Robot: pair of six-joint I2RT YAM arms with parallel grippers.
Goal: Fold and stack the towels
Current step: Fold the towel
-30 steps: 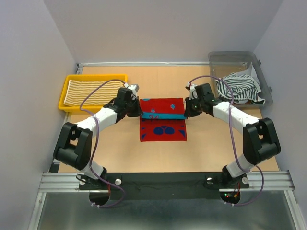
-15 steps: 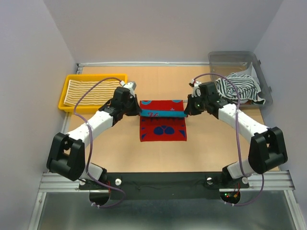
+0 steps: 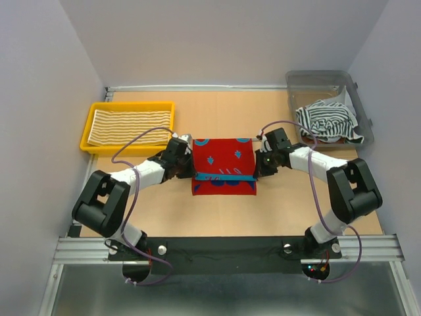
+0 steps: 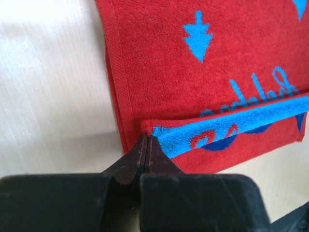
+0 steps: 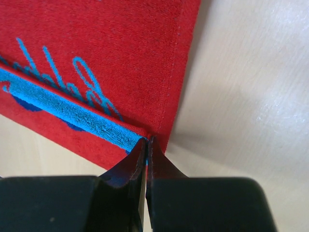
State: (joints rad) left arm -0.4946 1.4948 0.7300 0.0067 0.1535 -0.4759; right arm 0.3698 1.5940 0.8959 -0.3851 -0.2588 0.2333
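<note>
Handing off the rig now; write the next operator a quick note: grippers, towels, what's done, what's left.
Left gripper: shut on the red-blue towel's corner. Right gripper: shut on the opposite corner.
Blue-hemmed edge folded over, just short of the near edge.
Done: striped yellow towel lies in the yellow tray.
To do: release this fold, stack it; black-white towel bunched in the clear bin.

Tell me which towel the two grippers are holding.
The red-blue towel at the centre; the yellow striped towel lies in the yellow tray, the black-white striped towel in the grey bin.
</note>
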